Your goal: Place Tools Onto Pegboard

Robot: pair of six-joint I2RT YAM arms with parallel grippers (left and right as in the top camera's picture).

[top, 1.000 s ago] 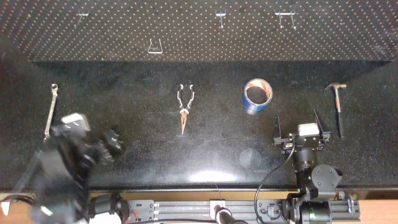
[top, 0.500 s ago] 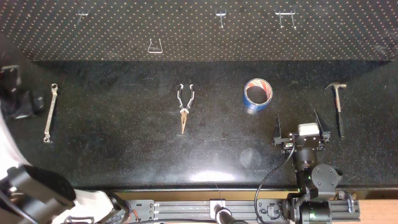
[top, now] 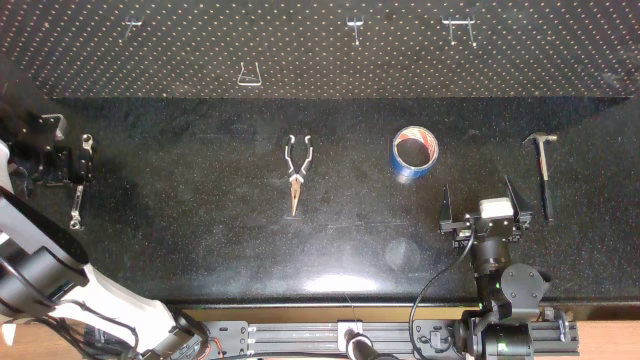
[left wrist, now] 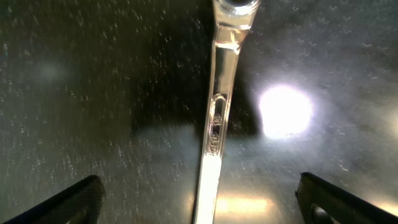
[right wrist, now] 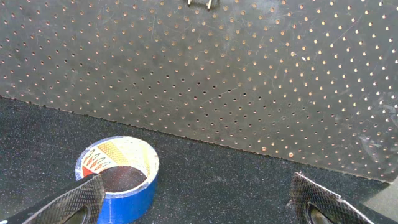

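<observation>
Our left hand hangs low over the wrench at the far left of the top view. Its fingers are spread wide with the shaft running straight between them. We judge this line-up is chosen so that closing would pinch the narrow handle squarely. The wrench lies flat on the tabletop, not yet gripped. Our right hand sits at the lower right, equally wide and empty, facing the blue tape roll and the pegboard behind it. The pliers lie at centre and the hammer at right. Bare hooks line the board, so every tool is yet to be hung.
</observation>
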